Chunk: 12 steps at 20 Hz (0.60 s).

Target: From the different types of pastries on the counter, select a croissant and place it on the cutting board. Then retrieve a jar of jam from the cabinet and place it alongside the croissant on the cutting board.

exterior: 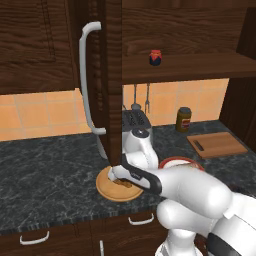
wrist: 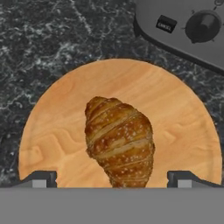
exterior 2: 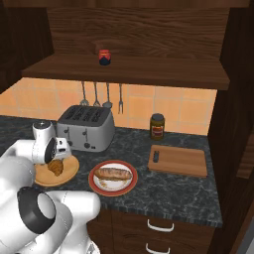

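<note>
Two fingertips (wrist: 39, 178) straddle the croissant (wrist: 119, 142) on its disc (wrist: 183, 131); I keep the gripper (wrist: 112, 180) open for pickup.

the croissant (wrist: 120, 142) lies on a round wooden disc (wrist: 183, 127) between the spread fingertips (wrist: 41, 178); a toaster (wrist: 183, 30) sits beyond on the counter (wrist: 52, 39).
</note>
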Tool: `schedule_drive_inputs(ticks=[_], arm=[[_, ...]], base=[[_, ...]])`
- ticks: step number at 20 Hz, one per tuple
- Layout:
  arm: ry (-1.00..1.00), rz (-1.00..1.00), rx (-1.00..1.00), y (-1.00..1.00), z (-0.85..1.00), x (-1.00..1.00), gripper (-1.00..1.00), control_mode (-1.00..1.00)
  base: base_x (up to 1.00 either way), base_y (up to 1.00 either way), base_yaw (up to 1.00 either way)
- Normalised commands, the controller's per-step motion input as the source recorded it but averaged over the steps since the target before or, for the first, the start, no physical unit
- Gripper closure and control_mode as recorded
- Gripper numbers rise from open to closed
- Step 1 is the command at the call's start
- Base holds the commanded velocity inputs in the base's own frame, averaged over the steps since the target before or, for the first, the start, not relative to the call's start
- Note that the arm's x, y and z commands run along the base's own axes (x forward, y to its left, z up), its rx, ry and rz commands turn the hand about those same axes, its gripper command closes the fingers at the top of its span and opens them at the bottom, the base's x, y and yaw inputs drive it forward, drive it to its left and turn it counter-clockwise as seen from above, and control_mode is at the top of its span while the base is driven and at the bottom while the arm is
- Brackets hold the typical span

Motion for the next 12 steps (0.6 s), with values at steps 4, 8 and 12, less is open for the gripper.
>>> schedule_drive_inputs(ticks=[4, 8, 12], arm=[[0.0, 0.02, 0.0, 0.0, -0.18, 0.0, -1.0, -1.0], [0.0, 0.03, 0.0, 0.0, -0.23, 0.0, -1.0, -1.0], [0.0, 0.02, 0.0, 0.0, -0.18, 0.0, -1.0, -1.0]], base=[[0.0, 0.0, 0.0], [0.0, 0.0, 0.0], [0.0, 0.0, 0.0]])
